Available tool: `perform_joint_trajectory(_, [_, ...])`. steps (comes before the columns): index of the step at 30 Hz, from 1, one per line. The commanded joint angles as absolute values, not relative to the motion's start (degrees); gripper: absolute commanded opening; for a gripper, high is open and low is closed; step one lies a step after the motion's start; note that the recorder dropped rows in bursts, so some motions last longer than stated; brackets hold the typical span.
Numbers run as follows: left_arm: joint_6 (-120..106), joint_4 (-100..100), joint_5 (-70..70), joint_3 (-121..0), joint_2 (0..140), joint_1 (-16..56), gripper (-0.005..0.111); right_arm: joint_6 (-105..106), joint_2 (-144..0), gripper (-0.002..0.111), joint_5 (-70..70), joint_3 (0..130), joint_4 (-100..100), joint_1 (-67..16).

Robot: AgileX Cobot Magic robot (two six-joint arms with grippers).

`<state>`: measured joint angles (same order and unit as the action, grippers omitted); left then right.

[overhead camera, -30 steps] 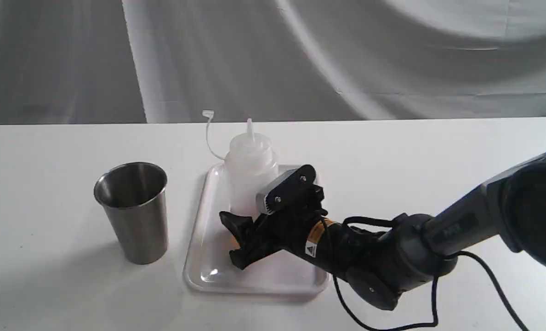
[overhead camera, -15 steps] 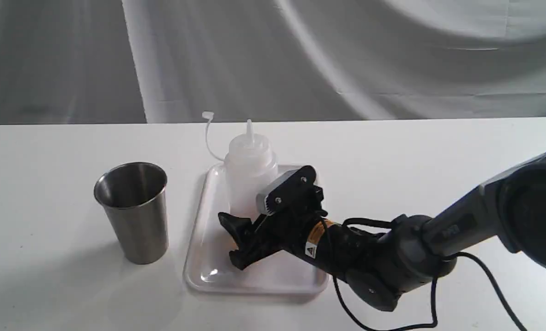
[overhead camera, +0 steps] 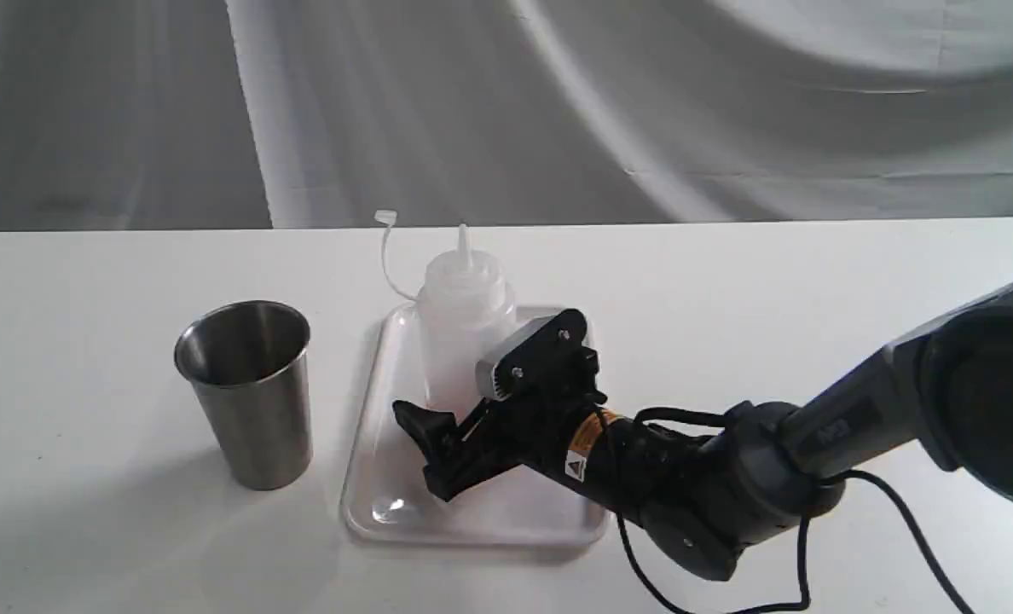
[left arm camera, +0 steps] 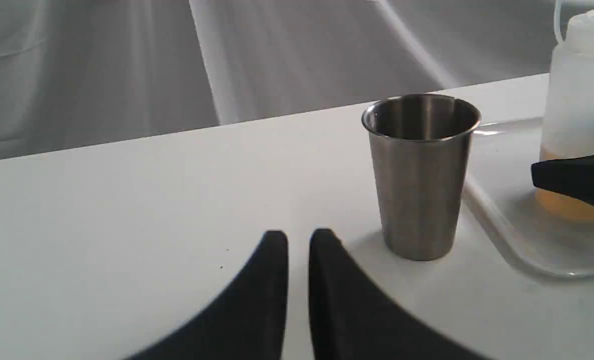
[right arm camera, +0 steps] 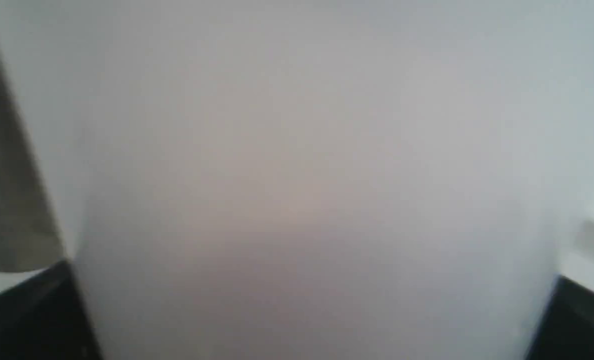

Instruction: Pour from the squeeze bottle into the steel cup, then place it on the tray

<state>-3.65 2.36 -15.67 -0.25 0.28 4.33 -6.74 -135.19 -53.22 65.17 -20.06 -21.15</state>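
Squeeze bottle (overhead camera: 460, 315) is standing upright on the tray (overhead camera: 383, 477), around the tray's middle. Its nozzle (overhead camera: 464, 239) points straight up and the thin cap strap (overhead camera: 384, 256) curls off past the tray's far left corner. There's a shallow layer of orange-yellow liquid (left arm camera: 567, 205) in the bottom, easiest to spot from the left wrist view.

Right hand (overhead camera: 434, 401) reaches in tilted over the tray's near right part and sits around the bottle's lower body. Looks open to me: the near finger (overhead camera: 421, 426) hangs over the middle of the tray, just off the bottle wall rather than squashing it. The other finger is hidden behind the bottle in the exterior view. The right wrist view is basically a blurry whitish wall of bottle, with dark fingers (right arm camera: 27, 320) only at the corners, so the bottle is deep between them.

Steel cup (overhead camera: 255, 401) stands upright on the white surface (overhead camera: 813, 290) just beside the tray's left edge, not touching it. Can't make out anything inside it.

Left hand (left arm camera: 298, 232) is well up over the surface, beyond the cup from the tray and well apart from the tray itself. Its fingers are nearly together with only a thin slit between them, holding nothing.
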Motion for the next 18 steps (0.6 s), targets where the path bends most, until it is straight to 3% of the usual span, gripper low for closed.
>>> perform_joint_trajectory(1, [-3.48, 2.33, -15.22, 0.0, 0.0, 4.66, 0.008, -7.12, -134.86, 0.086, -54.81, 65.13, -20.15, -21.23])
perform_joint_trajectory(18, [-3.48, 2.33, -15.22, 0.0, 0.0, 4.66, 0.008, -6.68, -134.76, 0.086, -54.58, 65.13, -21.47, -21.23])
